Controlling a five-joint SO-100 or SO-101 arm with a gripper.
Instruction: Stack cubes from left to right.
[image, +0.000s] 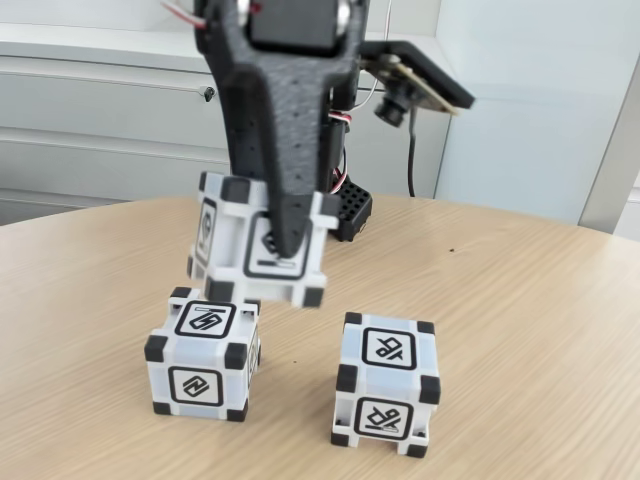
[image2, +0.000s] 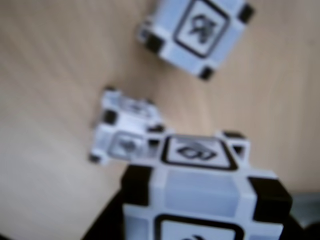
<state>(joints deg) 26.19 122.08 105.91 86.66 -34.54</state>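
Note:
My gripper (image: 272, 245) is shut on a white cube (image: 232, 228) with black corners and holds it in the air, slightly tilted. One black finger (image: 285, 200) runs down the cube's front face. Just under it, on the table at the left of the fixed view, stands a second cube (image: 200, 365); I cannot tell whether the two touch. A third cube (image: 388, 385) stands apart to the right. In the wrist view the held cube (image2: 200, 190) is at the bottom, the cube beneath it (image2: 122, 135) peeks out at centre left, and the third cube (image2: 195, 32) is at the top.
All of this is on a light wooden table (image: 520, 300) with a curved far edge. The arm's black base (image: 352, 210) stands behind the cubes. White cabinets (image: 100, 120) line the back wall. Bare table lies to the right and far left.

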